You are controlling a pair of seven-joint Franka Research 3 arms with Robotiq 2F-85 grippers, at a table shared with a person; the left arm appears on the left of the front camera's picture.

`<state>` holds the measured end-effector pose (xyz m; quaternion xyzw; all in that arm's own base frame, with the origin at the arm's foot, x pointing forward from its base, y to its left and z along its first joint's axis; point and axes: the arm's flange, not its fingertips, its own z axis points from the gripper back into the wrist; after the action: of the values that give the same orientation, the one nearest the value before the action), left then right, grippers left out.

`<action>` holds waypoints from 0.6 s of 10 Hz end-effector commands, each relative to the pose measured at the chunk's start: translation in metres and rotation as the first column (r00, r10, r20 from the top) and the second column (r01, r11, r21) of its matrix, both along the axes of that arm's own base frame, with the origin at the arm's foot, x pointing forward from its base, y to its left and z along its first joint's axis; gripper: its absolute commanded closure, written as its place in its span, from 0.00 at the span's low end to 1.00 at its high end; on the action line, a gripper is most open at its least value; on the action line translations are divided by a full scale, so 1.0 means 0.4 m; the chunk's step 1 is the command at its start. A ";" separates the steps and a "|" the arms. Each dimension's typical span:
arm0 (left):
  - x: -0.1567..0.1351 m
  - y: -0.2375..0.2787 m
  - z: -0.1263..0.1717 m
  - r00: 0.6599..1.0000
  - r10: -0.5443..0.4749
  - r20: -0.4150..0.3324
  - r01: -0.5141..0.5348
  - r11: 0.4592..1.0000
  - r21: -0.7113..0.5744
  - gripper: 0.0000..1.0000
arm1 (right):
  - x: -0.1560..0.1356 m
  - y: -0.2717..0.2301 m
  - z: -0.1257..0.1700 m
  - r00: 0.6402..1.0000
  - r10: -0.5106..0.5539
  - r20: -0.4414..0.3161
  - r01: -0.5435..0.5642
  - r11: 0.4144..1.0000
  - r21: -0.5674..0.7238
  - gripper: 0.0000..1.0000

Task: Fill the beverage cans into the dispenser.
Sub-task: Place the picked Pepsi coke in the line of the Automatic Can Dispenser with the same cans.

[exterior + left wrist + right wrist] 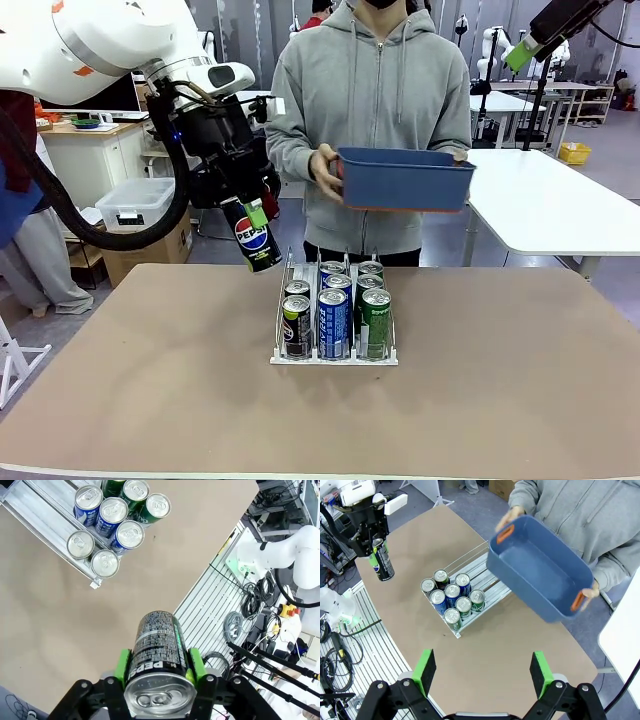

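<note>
Pepsi can gripped in the left pincer, above the worktop beside the dispenser.

A slim black aluminium Pepsi can (257, 240) is clamped between the green pads of the left pincer (159, 666) and is held tilted in the air, off the brown worktop (150, 380), just to the left of the far end of the small clear wire-divided dispenser with a white base (334, 357). The dispenser is set near the middle of the worktop, and eight cans are counted in its three lanes: two black ones (296, 325) on the left, blue ones (332, 322) in the middle, green ones (375, 320) on the right. The right pincer (482, 672) is spread wide and grasps nothing, high over the worktop. A blue plastic bin (403, 180) is held in both hands by a person in a grey hoodie (375, 80) at the far edge.
</note>
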<state>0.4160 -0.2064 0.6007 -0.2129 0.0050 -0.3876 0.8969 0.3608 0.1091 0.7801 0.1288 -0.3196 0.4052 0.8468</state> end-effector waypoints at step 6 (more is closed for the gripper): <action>-0.215 -0.047 0.130 0.925 0.160 0.345 -0.215 0.968 0.127 0.43 | -0.002 -0.002 -0.002 1.000 0.001 -0.001 -0.001 1.000 0.002 0.00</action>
<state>0.3436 -0.2271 0.6683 -0.0824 -0.1237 -0.3366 0.9299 0.3609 0.1091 0.7800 0.1288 -0.3196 0.4051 0.8468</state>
